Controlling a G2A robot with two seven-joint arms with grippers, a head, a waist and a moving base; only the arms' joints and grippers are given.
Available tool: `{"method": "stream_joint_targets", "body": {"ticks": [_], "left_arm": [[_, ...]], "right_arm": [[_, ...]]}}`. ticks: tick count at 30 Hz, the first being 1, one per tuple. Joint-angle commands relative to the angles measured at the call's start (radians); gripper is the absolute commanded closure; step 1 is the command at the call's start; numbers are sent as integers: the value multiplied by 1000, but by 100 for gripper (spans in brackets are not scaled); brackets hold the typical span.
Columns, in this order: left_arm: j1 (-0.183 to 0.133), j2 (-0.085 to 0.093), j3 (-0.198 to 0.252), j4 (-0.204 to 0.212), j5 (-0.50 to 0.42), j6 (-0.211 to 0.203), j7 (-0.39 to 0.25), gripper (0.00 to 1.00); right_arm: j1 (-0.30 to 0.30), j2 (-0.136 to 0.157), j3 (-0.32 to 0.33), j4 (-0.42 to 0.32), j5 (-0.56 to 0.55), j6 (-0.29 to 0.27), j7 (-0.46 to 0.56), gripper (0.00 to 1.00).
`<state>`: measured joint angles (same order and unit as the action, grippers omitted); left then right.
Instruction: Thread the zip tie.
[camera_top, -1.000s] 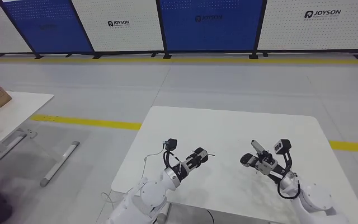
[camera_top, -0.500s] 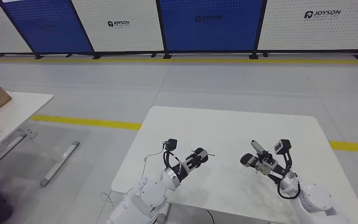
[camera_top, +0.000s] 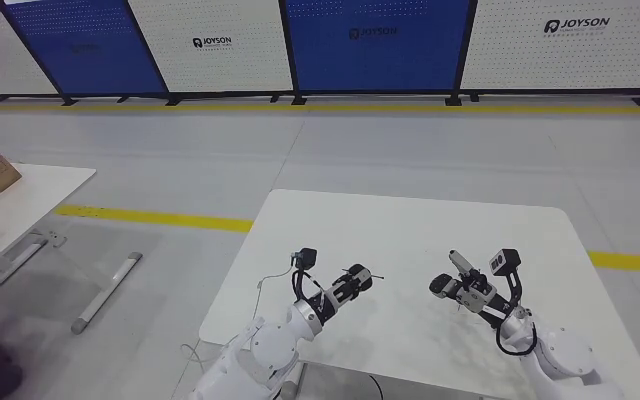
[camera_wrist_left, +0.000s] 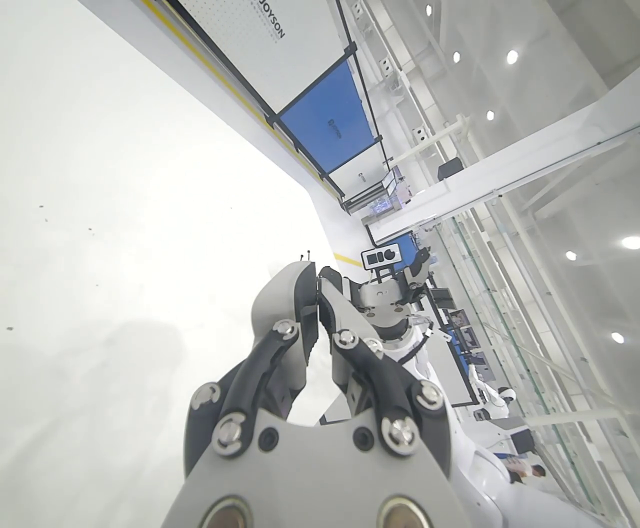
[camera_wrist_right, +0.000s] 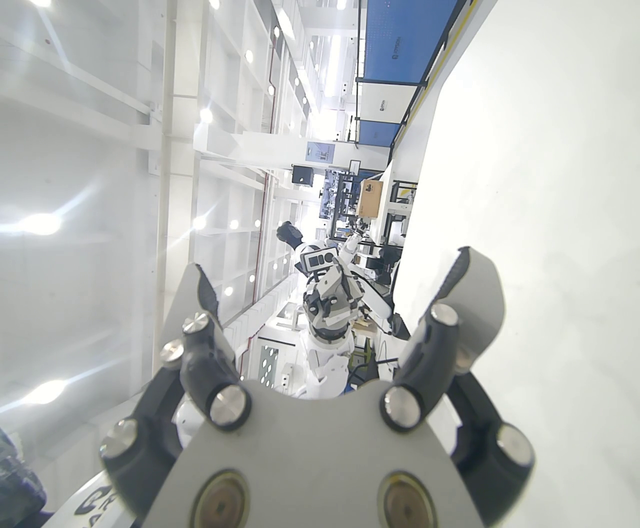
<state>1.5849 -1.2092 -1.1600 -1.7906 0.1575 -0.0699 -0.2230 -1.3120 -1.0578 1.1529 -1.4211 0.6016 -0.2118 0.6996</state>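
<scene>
Starting nearest, the left gripper (camera_wrist_left: 316, 282) is seen with its fingers pressed together on the zip tie (camera_top: 375, 274), whose thin black ends are seen poking out just beyond the fingertips, above the white table (camera_wrist_left: 125, 175). Farther off, well apart and facing it, the right gripper (camera_wrist_right: 335, 272) is held over the same table with its fingers spread wide.

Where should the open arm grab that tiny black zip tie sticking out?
Probably the free tip of the zip tie poking past the shut left end effector; the rest is hidden in its grip. The open right end effector faces it across the table, so come straight in from that side, with the jaws either side of the thin strip.
</scene>
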Motion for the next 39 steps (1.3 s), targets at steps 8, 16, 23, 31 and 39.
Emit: {"method": "stream_joint_targets", "body": {"ticks": [8,16,23,31,39], "left_arm": [[-3,-14,25,40,-60,-16,132,100],[-3,-14,25,40,-60,-16,132,100],[-3,-14,25,40,-60,-16,132,100],[-3,-14,25,40,-60,-16,132,100],[-3,-14,25,40,-60,-16,132,100]], "right_arm": [[0,0,0,0,0,0,0,0],[8,3,0,2,-53,24,-11,0],[49,37,76,-113,-325,194,87,0],[110,74,118,-164,-519,317,366,0],[110,74,118,-164,-519,317,366,0]]}}
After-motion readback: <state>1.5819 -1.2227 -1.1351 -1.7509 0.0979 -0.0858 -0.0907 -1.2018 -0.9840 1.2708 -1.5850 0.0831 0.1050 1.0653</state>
